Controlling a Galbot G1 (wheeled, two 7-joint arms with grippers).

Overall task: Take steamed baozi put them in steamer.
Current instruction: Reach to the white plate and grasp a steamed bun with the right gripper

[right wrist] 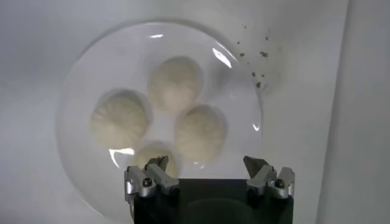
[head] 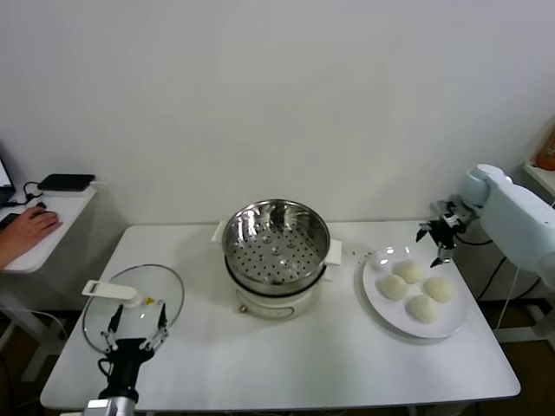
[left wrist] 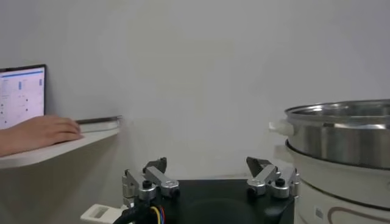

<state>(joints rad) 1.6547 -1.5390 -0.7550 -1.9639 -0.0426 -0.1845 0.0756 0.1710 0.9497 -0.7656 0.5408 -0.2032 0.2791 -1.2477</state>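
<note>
Head view: the steamer [head: 277, 247] sits empty mid-desk; all four baozi [head: 416, 289] lie on the plate [head: 378, 303] to its right. The right pincer [head: 438, 236] hovers by the plate's far edge, so nothing is moved yet.

Left wrist view: the left pincer [left wrist: 211, 180] is parked, wide open, empty.

Right wrist view: the right pincer [right wrist: 209, 178] is wide apart, empty, above the baozi [right wrist: 174, 82].

A glass lid [head: 134, 309] lies on the white table [head: 286, 364], with a white plate [head: 379, 303] toward its other end.
</note>
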